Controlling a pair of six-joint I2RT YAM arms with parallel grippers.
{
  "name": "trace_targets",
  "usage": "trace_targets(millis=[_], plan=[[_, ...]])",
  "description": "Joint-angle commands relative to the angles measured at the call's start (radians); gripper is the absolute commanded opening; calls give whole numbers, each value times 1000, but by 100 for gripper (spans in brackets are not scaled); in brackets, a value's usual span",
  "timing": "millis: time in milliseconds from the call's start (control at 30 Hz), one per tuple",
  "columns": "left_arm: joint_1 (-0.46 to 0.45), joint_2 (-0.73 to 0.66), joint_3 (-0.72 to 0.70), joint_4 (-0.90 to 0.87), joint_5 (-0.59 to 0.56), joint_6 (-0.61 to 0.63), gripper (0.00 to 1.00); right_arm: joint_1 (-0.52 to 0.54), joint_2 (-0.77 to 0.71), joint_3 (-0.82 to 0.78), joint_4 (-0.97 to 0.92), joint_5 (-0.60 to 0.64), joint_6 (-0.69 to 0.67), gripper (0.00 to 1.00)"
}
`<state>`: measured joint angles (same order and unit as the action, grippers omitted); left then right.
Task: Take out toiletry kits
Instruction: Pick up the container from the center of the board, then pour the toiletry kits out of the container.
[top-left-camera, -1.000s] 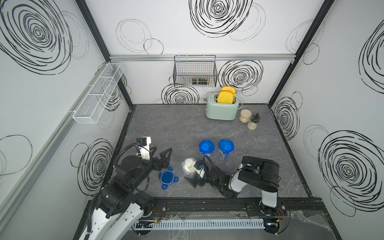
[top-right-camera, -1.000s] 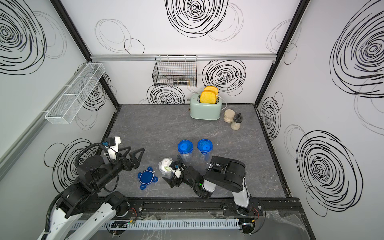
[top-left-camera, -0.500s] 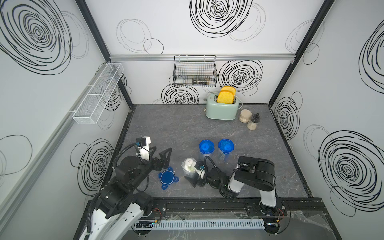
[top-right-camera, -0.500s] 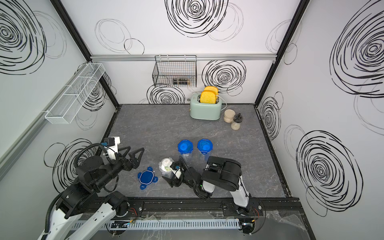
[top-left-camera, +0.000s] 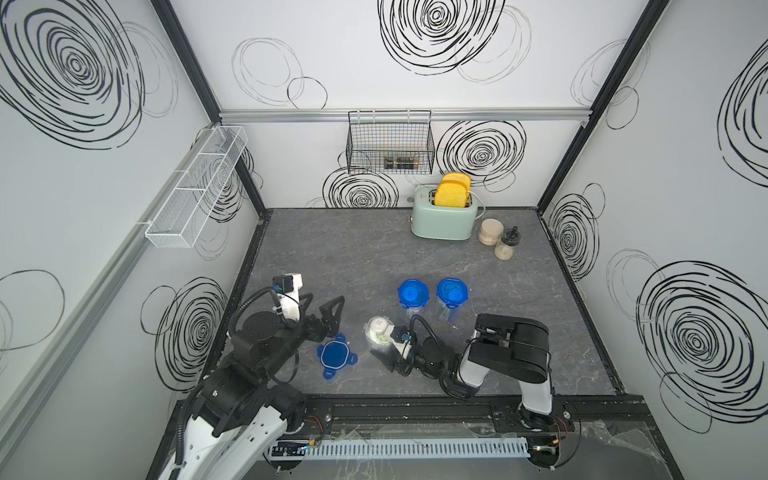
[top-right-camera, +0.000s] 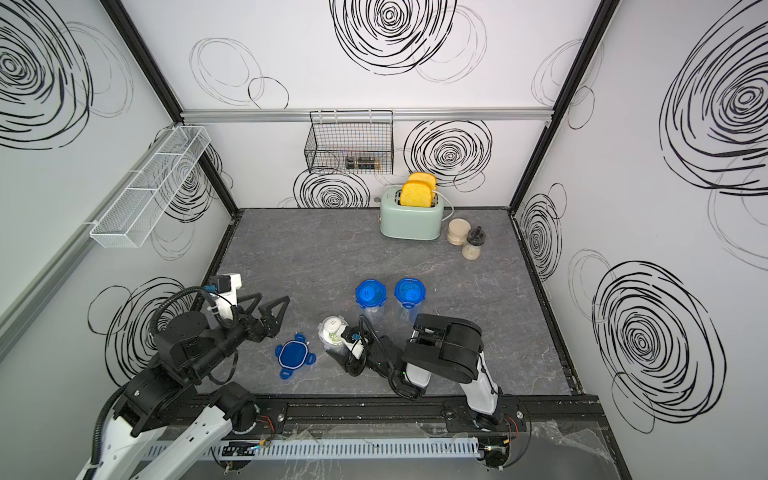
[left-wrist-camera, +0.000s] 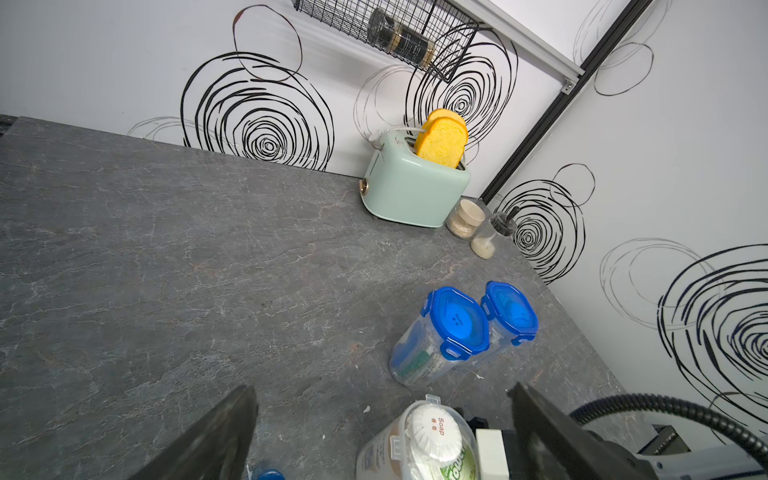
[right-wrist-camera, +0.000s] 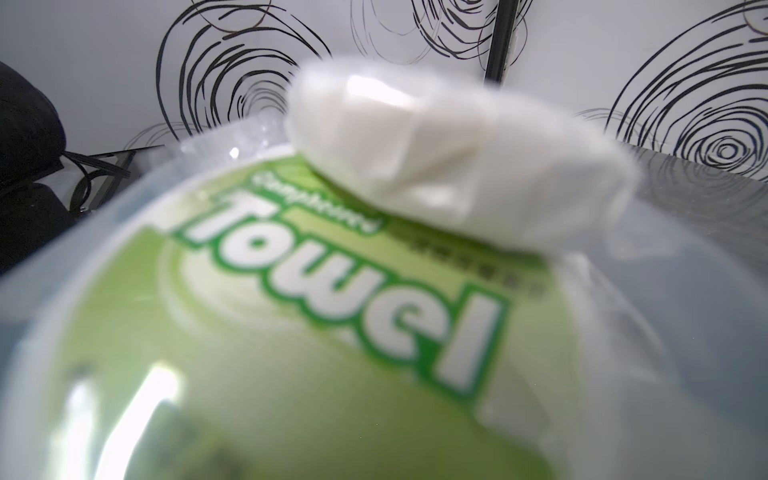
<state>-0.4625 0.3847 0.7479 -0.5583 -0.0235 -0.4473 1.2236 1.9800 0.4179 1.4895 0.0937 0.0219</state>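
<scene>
An open clear jar (top-left-camera: 377, 332) (top-right-camera: 331, 331) stands near the table's front with a toiletry kit inside. In it a round white soap (left-wrist-camera: 432, 430) (right-wrist-camera: 436, 137) lies on a green towel sachet (right-wrist-camera: 291, 332). My right gripper (top-left-camera: 384, 344) (top-right-camera: 338, 343) reaches in low from the right and is shut on this jar. Its jaws are hidden in the right wrist view. The jar's blue lid (top-left-camera: 334, 355) lies flat to its left. My left gripper (top-left-camera: 322, 305) (left-wrist-camera: 380, 390) hovers open left of the jar, holding nothing.
Two closed clear jars with blue lids (top-left-camera: 411, 293) (top-left-camera: 451, 293) stand just behind the open jar. At the back right are a mint toaster (top-left-camera: 442, 218), a beige jar (top-left-camera: 489, 230) and a grinder (top-left-camera: 505, 245). A wire basket (top-left-camera: 390, 143) hangs on the back wall.
My right gripper's jaws have closed in on the open jar, and the right arm has shifted slightly left. The left arm has barely moved.
</scene>
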Motion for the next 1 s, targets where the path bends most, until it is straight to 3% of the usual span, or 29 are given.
trace_targets(millis=[0, 167, 233, 533, 967], plan=[[9, -9, -5, 52, -6, 16, 99, 20, -63, -3, 30, -28, -31, 62], [9, -13, -5, 52, -8, 16, 99, 22, -209, 77, -258, -61, 77, 56], [10, -14, -5, 52, -7, 16, 99, 19, -262, 159, -478, -83, 146, 55], [11, -13, -1, 42, -39, 15, 100, -15, -271, 425, -884, -258, 300, 55], [13, -15, -1, 37, -73, 10, 98, -172, -99, 693, -1077, -549, 639, 51]])
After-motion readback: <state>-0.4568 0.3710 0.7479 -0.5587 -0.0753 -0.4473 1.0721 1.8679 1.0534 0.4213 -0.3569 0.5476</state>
